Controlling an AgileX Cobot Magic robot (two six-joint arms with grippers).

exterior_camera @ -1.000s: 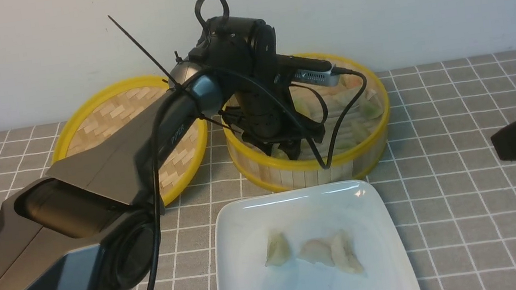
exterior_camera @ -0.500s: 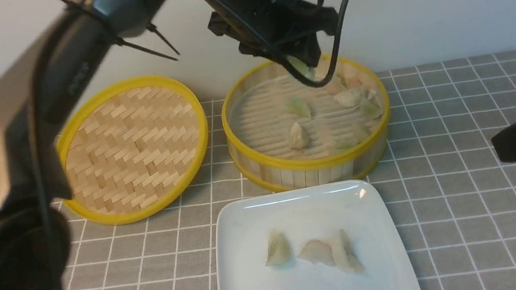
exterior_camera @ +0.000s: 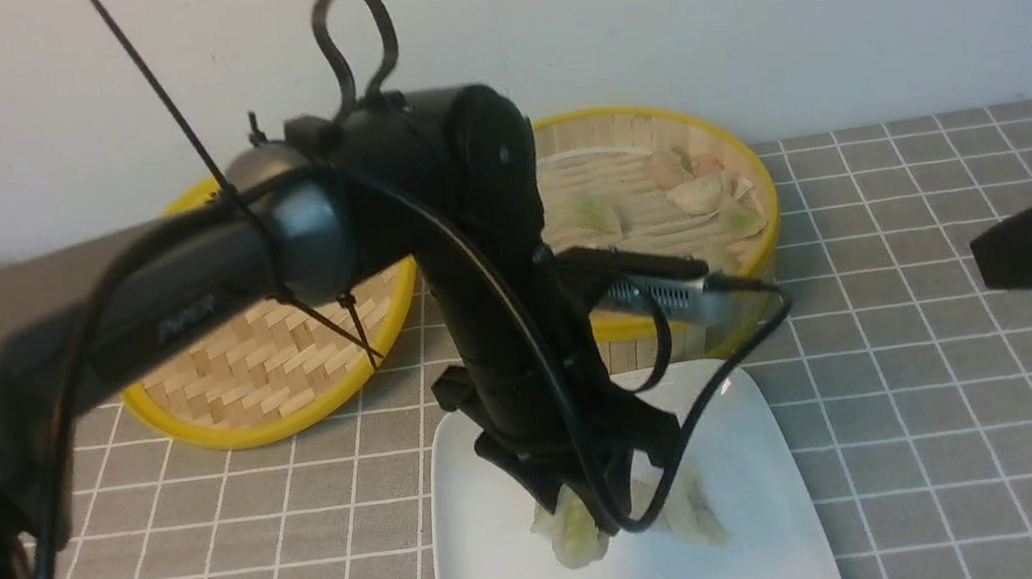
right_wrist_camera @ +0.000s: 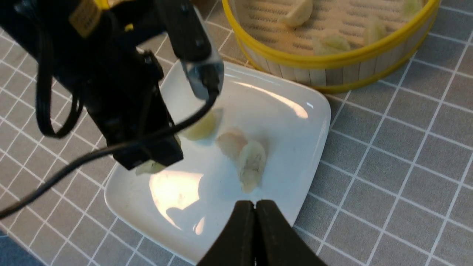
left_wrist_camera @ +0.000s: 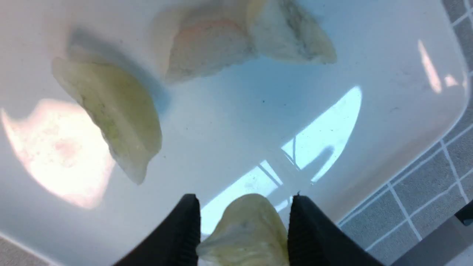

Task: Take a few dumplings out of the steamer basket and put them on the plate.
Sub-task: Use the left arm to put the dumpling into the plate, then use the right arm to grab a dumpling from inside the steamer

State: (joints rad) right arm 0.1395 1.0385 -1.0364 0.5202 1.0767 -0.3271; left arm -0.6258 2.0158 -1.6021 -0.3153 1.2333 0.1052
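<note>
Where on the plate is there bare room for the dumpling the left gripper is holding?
Free: the near strip of the plate, between the three lying dumplings and its robot-side rim, and the right corner by the steamer basket. Crowded: the middle.

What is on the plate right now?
Three dumplings lie on the plate; the left gripper holds a fourth dumpling in its jaws over it. Whether it touches the plate is hidden.

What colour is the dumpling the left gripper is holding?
The held dumpling is pale green, clearest in the left wrist view.
</note>
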